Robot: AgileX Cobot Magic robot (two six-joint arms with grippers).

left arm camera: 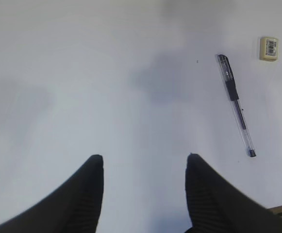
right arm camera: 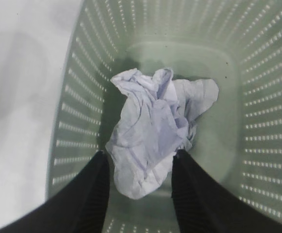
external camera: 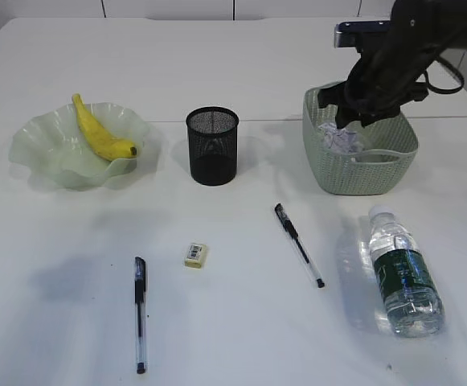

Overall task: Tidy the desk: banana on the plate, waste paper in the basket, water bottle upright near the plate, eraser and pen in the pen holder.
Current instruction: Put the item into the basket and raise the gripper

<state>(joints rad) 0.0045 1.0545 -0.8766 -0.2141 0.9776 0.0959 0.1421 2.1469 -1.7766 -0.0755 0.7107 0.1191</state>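
The banana [external camera: 100, 133] lies on the pale green plate [external camera: 40, 161]. The crumpled waste paper [external camera: 342, 138] lies in the green basket [external camera: 362, 169]. My right gripper [external camera: 342, 112] hangs over the basket. In the right wrist view its fingers [right arm camera: 140, 160] are open either side of the paper [right arm camera: 155, 126]. The water bottle [external camera: 403, 273] lies on its side at the front right. The eraser [external camera: 195, 254] and two pens [external camera: 140, 310] [external camera: 298, 244] lie on the table. My left gripper [left arm camera: 144, 162] is open and empty above bare table, left of one pen [left arm camera: 236, 102] and the eraser [left arm camera: 269, 48].
The black mesh pen holder [external camera: 212, 145] stands upright between plate and basket. The basket's walls [right arm camera: 267, 97] surround the right fingers. The left arm is out of the exterior view; its shadow falls on the table at the front left.
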